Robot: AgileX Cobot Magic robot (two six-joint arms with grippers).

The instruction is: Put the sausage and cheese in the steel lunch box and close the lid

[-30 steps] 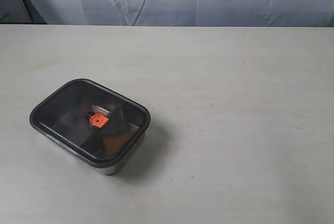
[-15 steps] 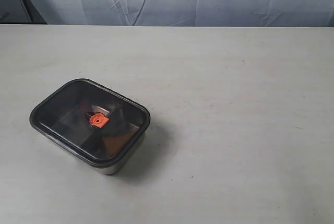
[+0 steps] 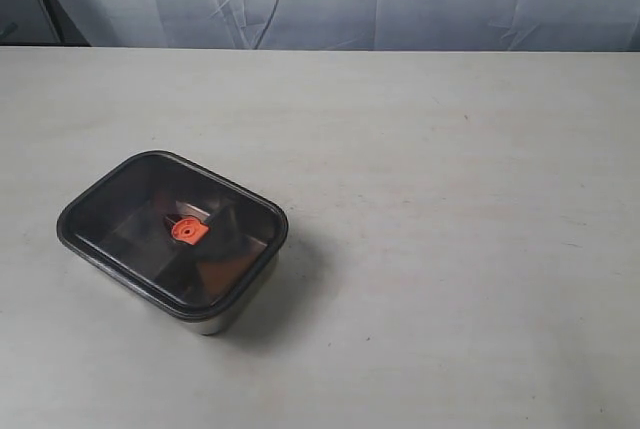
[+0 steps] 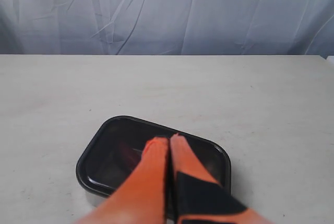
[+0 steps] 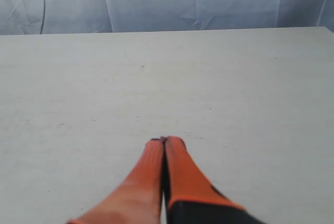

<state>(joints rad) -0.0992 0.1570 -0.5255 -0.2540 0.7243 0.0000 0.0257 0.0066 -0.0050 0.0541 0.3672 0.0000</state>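
Nothing moved, lid [image 3: 172, 229] on steel lunch box [image 3: 216, 323], interior murky, perhaps filled

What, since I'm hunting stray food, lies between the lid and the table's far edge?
Nothing: bare table beyond the lid, seen in the exterior view.

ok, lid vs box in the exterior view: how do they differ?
The lid is dark and see-through; the box is shiny metal. The lid carries an orange valve at its centre; the box wall is plain. The lid shows whole, on top; the box's outside shows only as a strip beneath it. Both are rounded rectangles.
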